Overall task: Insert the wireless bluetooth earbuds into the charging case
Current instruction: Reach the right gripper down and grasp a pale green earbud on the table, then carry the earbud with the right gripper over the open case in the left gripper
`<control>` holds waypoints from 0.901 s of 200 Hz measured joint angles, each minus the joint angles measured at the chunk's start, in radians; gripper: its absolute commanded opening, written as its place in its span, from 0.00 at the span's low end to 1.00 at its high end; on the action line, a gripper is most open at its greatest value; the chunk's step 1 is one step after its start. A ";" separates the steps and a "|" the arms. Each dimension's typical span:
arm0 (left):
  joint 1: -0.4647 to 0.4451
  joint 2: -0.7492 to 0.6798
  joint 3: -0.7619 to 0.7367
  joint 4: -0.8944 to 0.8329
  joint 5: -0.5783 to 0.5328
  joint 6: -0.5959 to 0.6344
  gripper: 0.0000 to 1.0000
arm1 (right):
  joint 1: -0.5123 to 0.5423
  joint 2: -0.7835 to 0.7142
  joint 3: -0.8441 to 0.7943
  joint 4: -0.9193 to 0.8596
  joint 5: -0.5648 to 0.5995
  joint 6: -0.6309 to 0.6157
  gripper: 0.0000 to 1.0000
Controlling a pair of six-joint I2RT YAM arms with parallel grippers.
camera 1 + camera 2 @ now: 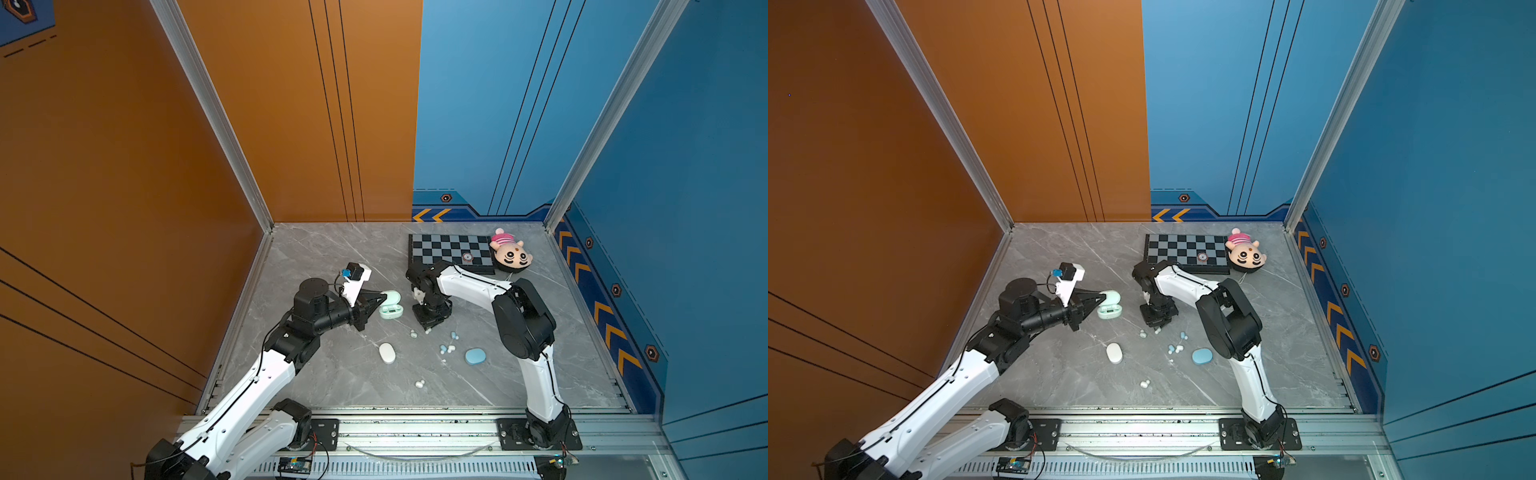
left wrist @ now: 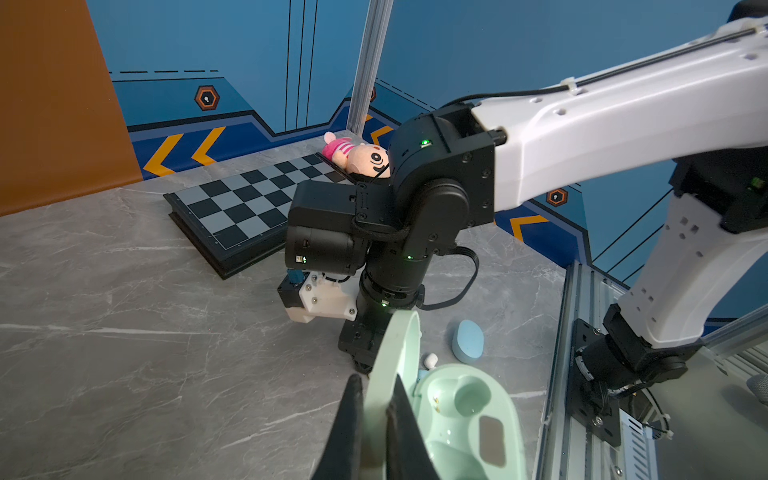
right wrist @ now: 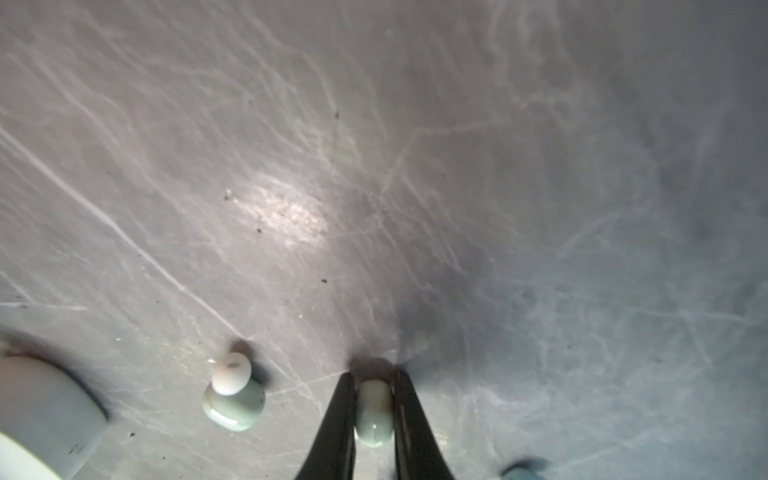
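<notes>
We are at the pickup step. The right claw stands tip-down on the surface, its 2 jaws drawn in tight against either flank of a mint earbud, which seems to rest on the surface, not yet lifted. The second mint earbud lies just beside it, clear of the jaws. The left claw is clamped on the raised lid of the mint case, holding it open. The wells we can see look empty. In both top views the case sits near the pickup spot. Next, we judge, comes a straight lift that does not let the slick bud roll out. Then a short carry to the case, turning the bud to match a well before release.
</notes>
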 measured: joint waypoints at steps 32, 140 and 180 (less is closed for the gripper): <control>-0.027 0.021 0.000 0.015 -0.034 0.030 0.00 | -0.021 -0.027 0.000 0.000 -0.023 0.008 0.14; -0.123 0.269 -0.028 0.278 -0.295 0.155 0.00 | -0.161 -0.361 0.034 0.000 -0.214 0.045 0.15; -0.127 0.319 0.017 0.314 -0.291 0.187 0.00 | -0.146 -0.407 0.068 0.000 -0.288 0.047 0.16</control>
